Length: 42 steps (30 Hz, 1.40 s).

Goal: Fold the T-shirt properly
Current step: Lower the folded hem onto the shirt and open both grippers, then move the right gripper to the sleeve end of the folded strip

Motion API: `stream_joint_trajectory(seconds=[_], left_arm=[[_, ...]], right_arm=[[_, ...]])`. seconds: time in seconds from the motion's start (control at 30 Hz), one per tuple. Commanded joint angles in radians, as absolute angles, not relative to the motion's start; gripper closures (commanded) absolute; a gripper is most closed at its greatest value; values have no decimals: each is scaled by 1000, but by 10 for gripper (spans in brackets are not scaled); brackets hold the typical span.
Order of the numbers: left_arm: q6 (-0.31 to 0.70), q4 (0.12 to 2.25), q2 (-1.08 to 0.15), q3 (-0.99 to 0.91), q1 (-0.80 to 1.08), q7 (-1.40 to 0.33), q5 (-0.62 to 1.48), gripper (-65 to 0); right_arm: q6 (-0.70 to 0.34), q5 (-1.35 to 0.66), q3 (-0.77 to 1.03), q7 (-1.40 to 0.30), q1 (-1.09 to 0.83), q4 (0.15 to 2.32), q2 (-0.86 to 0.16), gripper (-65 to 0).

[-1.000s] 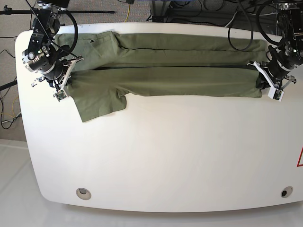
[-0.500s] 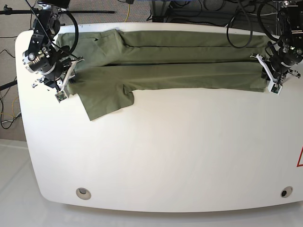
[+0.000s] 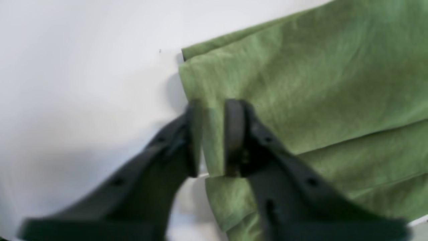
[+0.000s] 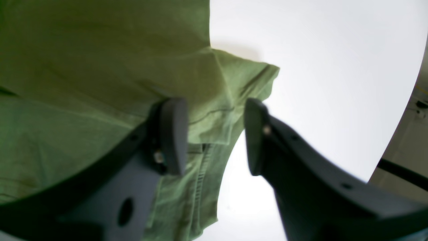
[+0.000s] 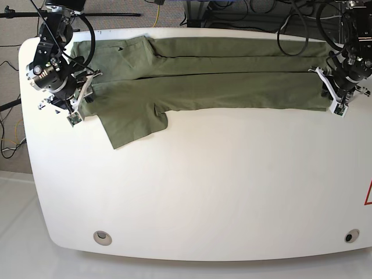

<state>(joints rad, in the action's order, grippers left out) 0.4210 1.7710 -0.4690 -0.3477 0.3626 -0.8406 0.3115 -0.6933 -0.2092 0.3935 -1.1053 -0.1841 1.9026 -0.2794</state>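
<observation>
The olive-green T-shirt [image 5: 221,81] lies as a long folded band along the far side of the white table [image 5: 203,192], with one sleeve [image 5: 136,125] sticking out toward the front. At the band's right end hovers my left gripper [image 5: 336,99]. In the left wrist view the left gripper [image 3: 214,127] has its jaws a narrow way apart, with the T-shirt [image 3: 301,83] edge showing in the gap. My right gripper [image 5: 78,104] is at the band's left end. In the right wrist view the right gripper [image 4: 214,134] stands open over a hemmed corner of the T-shirt [image 4: 83,67].
Two round holes [image 5: 102,236] [image 5: 349,236] sit near the table's front corners. Cables [image 5: 250,11] and stands crowd the floor behind the far edge. A red mark [image 5: 368,195] shows at the right edge. Floor shows past the table's rim [image 4: 414,110].
The near fold lies slightly closer to the far edge, and the band is slightly narrower. Both sets of jaws have parted from a shut grip. The sleeve shifted slightly right.
</observation>
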Motion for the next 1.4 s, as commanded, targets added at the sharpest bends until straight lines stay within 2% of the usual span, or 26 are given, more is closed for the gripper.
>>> stream_joint_trajectory(seconds=[0.0,0.03,0.23,0.3,0.43,0.57,0.63,0.77,0.83,0.9,1.03,1.3,1.37], left_arm=[[429,1778,-488,-365,346,-827,316,-4],[429,1776,-488,-366,343,-827,315,-2],[429,1775,-485,-369,336,-831,307,-3],[422,1771,-481,-357,354,-827,264,-21],[420,1773,-478,-353,357,-827,235,-99],[420,1771,-477,-351,357,-822,235,-212],[419,1770,-481,-357,342,-835,277,-381],[421,1771,-478,-357,329,-847,303,-546],[423,1773,-476,-355,323,-853,315,-607],[423,1774,-476,-353,316,-858,326,-622],[419,1775,-480,-352,300,-859,348,-604],[423,1783,-477,-366,270,-826,372,-454],[428,1781,-470,-373,266,-792,371,-397]], right_arm=[[-698,-213,396,-1093,-185,1921,-290,-81],[-698,-213,396,-1093,-189,1922,-290,-67],[-698,-210,399,-1090,-205,1930,-290,-105],[-698,-211,396,-1092,-223,1935,-291,-115],[-698,-211,402,-1091,-230,1935,-292,-171],[-698,-210,404,-1090,-226,1934,-293,-218],[-698,-213,401,-1080,-211,1935,-292,-271],[-698,-215,398,-1074,-198,1928,-290,-292],[-698,-214,397,-1066,-184,1921,-287,-288],[-698,-214,397,-1063,-174,1917,-283,-283],[-698,-209,397,-1053,-146,1889,-264,-281],[-698,-209,394,-1014,-75,1789,-246,-279],[-698,-221,394,-1002,-31,1702,-238,-285]])
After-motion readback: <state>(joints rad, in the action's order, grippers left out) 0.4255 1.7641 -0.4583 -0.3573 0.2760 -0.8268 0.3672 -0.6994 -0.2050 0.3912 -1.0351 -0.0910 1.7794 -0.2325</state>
